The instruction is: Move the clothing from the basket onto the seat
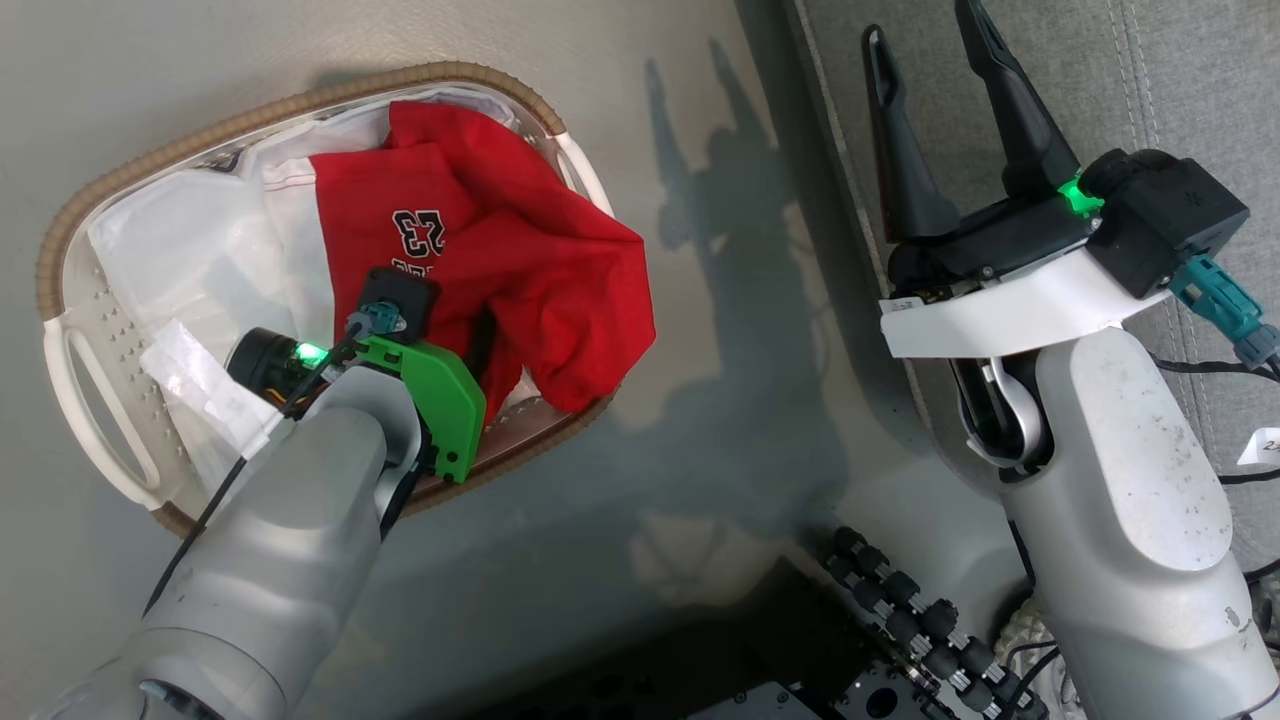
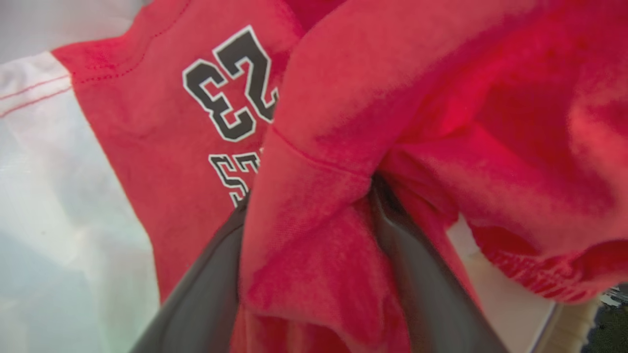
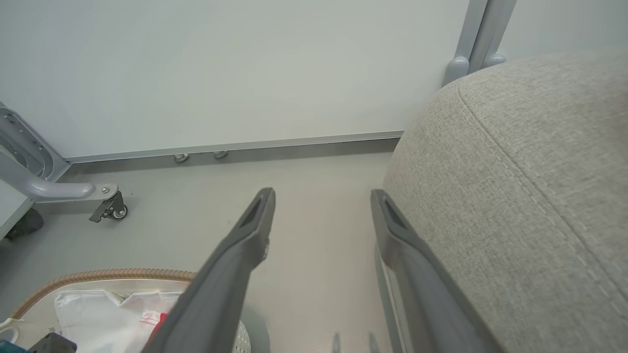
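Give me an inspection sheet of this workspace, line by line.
Surface: grey floor, the basket stands on it.
Job's things: red clothing in the basket, one edge over the rim; seat to the right.
Clutter: small white tag on the seat.
Grippers: left gripper open, astride a clothing fold; right gripper open, holding nothing.
Cables: black cable along the left forearm; black cables across the seat.
Surroundings: white wall, castered grey frame.
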You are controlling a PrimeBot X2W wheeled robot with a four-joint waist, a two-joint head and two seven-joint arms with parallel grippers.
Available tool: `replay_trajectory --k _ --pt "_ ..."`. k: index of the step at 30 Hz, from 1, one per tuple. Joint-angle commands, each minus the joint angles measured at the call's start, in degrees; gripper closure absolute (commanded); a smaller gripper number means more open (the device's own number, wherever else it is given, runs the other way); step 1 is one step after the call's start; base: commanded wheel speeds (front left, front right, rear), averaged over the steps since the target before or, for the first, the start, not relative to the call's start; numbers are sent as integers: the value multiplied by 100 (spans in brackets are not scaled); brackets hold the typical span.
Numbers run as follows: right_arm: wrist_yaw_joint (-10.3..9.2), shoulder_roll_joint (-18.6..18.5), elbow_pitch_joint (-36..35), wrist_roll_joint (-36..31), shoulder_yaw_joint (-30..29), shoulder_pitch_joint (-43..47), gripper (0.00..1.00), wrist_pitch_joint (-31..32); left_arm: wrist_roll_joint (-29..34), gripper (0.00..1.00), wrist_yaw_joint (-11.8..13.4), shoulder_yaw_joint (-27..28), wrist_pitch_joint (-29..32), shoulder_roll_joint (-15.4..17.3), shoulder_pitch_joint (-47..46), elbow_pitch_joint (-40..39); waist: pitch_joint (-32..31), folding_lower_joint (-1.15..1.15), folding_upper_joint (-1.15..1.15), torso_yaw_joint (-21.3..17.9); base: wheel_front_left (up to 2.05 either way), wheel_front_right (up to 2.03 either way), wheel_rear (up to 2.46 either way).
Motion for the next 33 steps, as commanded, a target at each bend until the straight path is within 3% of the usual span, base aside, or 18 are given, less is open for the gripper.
replay_trajectory --k 1,6,15,20,33 --pt "-8 -15 -2 -18 -17 -73 0 -1 -69 100 -13 -85 -7 96 -108 -14 2 -1 0 15 0 0 0" --pt "-8 -15 99 53 -2 -165 0 -1 -284 100 -13 -270 -279 201 -182 -25 -42 -1 0 21 0 0 0" --pt "-8 -16 403 76 11 -131 0 -1 -393 100 -13 -391 -524 276 71 -208 -678 -1 0 149 0 0 0" --pt "-8 -17 637 31 -19 4 0 -1 -172 100 11 217 -513 323 417 -704 -1178 -1 0 283 0 0 0" --pt "-8 -18 1148 -204 -66 566 0 -1 718 100 0 1555 -509 76 1585 -1566 -2596 -1 0 643 0 0 0"
